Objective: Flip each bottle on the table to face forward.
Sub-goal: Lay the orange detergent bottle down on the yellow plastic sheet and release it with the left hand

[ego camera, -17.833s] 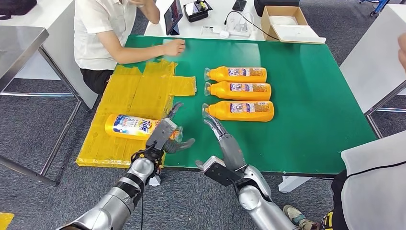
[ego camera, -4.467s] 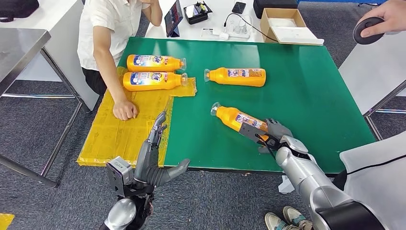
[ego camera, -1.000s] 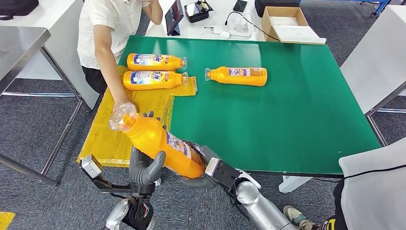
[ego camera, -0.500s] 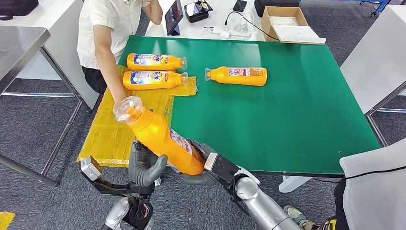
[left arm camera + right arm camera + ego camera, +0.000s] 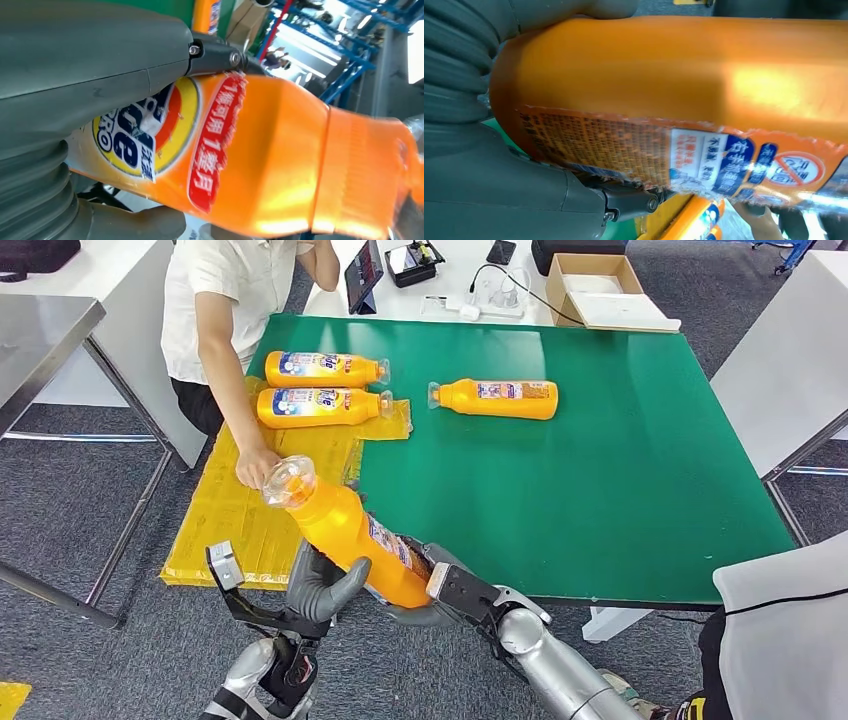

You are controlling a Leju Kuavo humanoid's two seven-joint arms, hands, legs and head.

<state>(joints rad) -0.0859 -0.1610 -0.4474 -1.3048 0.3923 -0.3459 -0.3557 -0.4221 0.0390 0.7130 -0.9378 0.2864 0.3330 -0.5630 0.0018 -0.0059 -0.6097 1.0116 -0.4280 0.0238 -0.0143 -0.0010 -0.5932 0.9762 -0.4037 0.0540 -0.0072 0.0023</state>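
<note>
Gripping the orange bottle (image 5: 345, 537) from both sides, the left hand (image 5: 325, 585) and right hand (image 5: 425, 595) hold it tilted above the green table's (image 5: 620, 470) near edge, cap toward the person's hand (image 5: 256, 467). The left wrist view shows its front logo (image 5: 142, 140); the right wrist view shows the back label's fine print (image 5: 624, 150). Three bottles lie farther back.
</note>
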